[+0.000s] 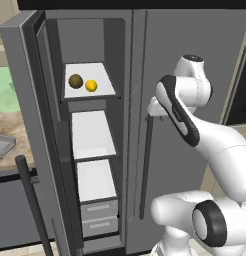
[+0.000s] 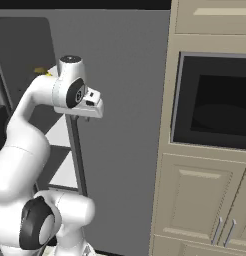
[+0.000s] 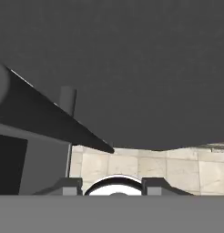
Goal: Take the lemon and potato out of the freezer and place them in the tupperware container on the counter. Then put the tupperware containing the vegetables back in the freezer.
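So the freezer [image 1: 90, 130] is standing open on the left side of the fridge, its door [image 1: 25, 100] swung out toward the camera with the long dark bar handle [image 1: 32, 200] showing at the lower left. On the top white shelf [image 1: 102, 90] the potato [image 1: 75, 81] and the lemon [image 1: 91, 86] sit just beside each other, potato on the left, lemon on the right, not quite touching as far as I can see. Two more white shelves below that and two small drawers [image 1: 100, 217] at the bottom. The counter [image 1: 12, 132] pokes out past the open door on the far left, and the tupperware container [image 1: 4, 144] rests on it, partly cut off by the edge of the shot. The arm is folded up in front of the closed right fridge door [image 2: 125, 140], with the hand up against that door's dark vertical handle [image 1: 145, 165]. The gripper [image 3: 111, 184] shows its two dark fingertips [image 3: 68, 185] in the hand view with a gap between them and nothing pinched in there, but honestly I can't tell how far it's spread. That same view looks down along the grey door to a tiled floor [image 3: 155, 168]. Over on the right there's a built-in oven [image 2: 215, 100] set in tan cabinets [image 2: 200, 200].
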### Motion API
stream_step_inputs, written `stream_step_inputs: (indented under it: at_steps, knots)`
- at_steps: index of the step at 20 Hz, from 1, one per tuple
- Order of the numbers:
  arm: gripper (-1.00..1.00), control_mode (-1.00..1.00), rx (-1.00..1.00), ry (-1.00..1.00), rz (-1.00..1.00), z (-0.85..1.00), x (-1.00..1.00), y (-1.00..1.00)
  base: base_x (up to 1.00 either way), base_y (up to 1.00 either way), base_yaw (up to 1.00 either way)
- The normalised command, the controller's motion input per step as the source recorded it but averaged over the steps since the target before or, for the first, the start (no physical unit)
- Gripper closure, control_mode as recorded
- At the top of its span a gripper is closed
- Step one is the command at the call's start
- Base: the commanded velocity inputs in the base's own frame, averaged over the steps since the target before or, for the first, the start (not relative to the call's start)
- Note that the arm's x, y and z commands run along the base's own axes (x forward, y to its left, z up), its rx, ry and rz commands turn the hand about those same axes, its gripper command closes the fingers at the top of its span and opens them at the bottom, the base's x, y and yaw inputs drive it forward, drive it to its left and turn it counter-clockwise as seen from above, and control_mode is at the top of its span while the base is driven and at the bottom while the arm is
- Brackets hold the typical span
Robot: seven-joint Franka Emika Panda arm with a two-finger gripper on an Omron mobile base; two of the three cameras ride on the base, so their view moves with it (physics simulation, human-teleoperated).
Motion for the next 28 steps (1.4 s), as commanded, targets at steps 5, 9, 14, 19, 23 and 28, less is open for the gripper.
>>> stream_step_inputs:
  at_steps: [5,9,14,19,23,28]
  knots:
    - [-1.0,-1.0,0.0,-0.16,0.0,0.31,-0.45,0.03,0.0,0.0,0.0]
    - [-1.0,-1.0,0.0,-0.5,0.0,0.86,-1.0,0.0,0.0,0.0,0.0]
    - [-1.0,-1.0,0.0,-0.51,0.0,0.69,-1.0,0.01,0.0,0.0,0.0]
    - [-1.0,-1.0,0.0,-0.24,0.0,0.17,-0.44,0.21,0.0,0.0,0.0]
    - [-1.0,-1.0,-0.02,0.01,0.0,-0.09,0.0,0.25,0.0,0.0,0.0]
    - [-1.0,1.0,0.0,0.0,0.0,0.0,0.0,0.02,0.0,0.19,0.0]
